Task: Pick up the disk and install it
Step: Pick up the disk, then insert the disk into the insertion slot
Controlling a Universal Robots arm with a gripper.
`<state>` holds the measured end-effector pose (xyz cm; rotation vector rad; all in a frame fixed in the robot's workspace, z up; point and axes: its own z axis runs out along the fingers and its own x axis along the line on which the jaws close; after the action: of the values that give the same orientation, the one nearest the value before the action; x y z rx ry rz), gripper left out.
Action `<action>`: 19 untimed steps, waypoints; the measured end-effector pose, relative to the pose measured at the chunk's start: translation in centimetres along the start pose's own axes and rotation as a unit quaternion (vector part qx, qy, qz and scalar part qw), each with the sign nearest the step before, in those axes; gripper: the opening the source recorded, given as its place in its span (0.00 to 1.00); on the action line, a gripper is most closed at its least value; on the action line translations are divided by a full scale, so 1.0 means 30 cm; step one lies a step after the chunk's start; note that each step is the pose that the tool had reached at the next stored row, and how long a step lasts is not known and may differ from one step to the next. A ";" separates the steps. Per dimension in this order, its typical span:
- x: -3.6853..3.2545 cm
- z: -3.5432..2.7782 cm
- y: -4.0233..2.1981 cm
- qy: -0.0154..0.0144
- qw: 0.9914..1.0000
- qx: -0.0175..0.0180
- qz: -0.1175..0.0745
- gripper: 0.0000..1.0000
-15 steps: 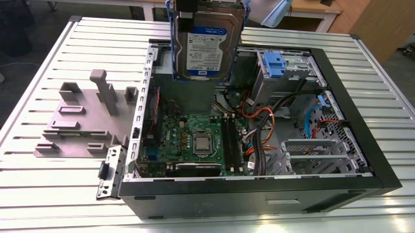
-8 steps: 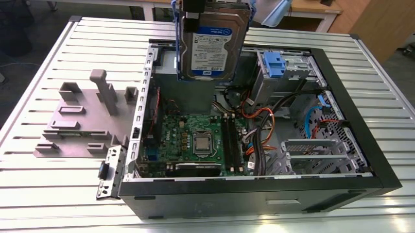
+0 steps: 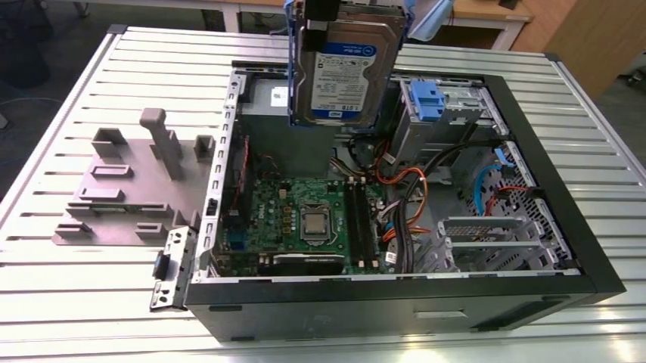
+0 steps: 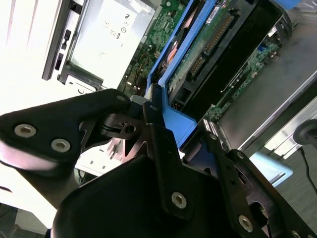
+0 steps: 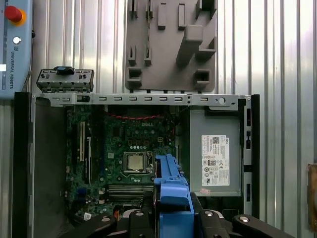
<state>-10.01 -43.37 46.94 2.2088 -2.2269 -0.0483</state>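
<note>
Disk (image 3: pixel 349 76): upright, label showing, in the air over the open computer case (image 3: pixel 404 302), at 12 o'clock in the exterior view.
Pincer (image 5: pixel 171 212): clenched on the disk's blue carrier rail (image 5: pixel 168 173).
Motherboard (image 3: pixel 302 219): on the case floor, below the disk and apart from it.
Power supply (image 5: pixel 215 158): inside the case, beside the motherboard.
Grey slotted stand (image 3: pixel 131 189): on the tabletop (image 3: pixel 81 302), at 9 o'clock of the case.

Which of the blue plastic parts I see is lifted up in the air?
The blue rail framing the disk, clamped in the jaws above the case; the blue bracket sits inside it.
</note>
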 end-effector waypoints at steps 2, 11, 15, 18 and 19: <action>0.000 0.000 -0.011 0.000 1.000 0.000 0.000 0.36; 0.000 -0.001 -0.037 0.000 1.000 0.000 0.001 0.36; 0.000 -0.001 -0.037 0.000 1.000 0.000 0.001 0.36; 0.000 0.000 -0.037 0.000 1.000 0.000 0.001 0.36; 0.001 0.000 -0.037 0.000 1.000 0.000 0.001 0.36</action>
<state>-8.89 -43.41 46.92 2.2074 -2.2281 -0.0483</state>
